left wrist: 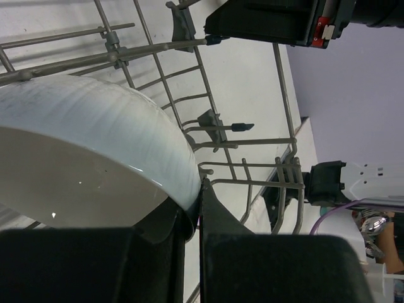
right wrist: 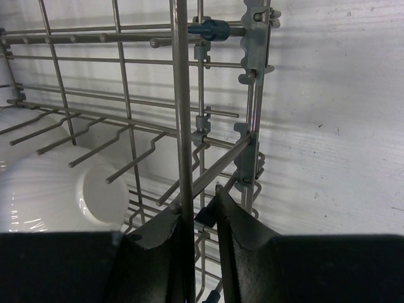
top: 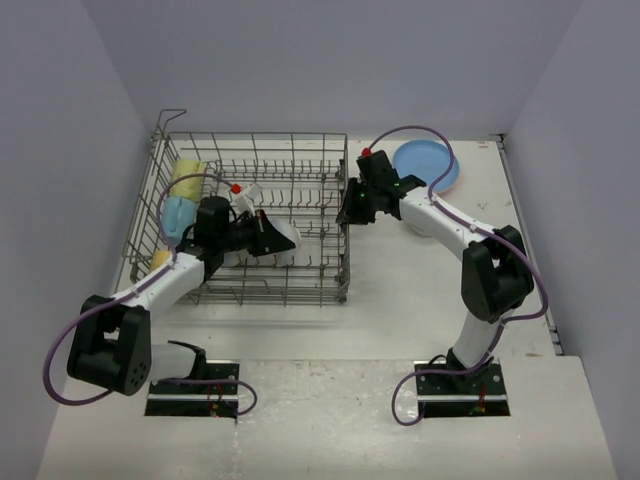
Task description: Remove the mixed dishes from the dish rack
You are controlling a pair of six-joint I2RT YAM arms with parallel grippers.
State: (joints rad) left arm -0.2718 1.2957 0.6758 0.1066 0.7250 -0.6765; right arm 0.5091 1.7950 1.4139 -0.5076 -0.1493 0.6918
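Note:
The grey wire dish rack (top: pixel 250 160) stands on the table's left half. My left gripper (top: pixel 270 235) reaches into it and is shut on the rim of a white bowl (top: pixel 285 240). In the left wrist view the bowl (left wrist: pixel 95 145) fills the left side, its rim pinched between my fingers (left wrist: pixel 199 189). My right gripper (top: pixel 347 212) sits at the rack's right wall, shut around an upright wire (right wrist: pixel 182 95) that passes between its fingers (right wrist: pixel 199 202). Another white bowl (right wrist: pixel 57 189) lies inside the rack. A pale yellow mug (top: pixel 187 178) and a light blue mug (top: pixel 178 215) sit along the rack's left side.
A blue plate (top: pixel 425 165) lies on the table at the back right, behind my right arm. A yellow item (top: pixel 160 258) shows at the rack's near left corner. Upright tines (right wrist: pixel 95 145) fill the rack's floor. Grey walls close the table on three sides.

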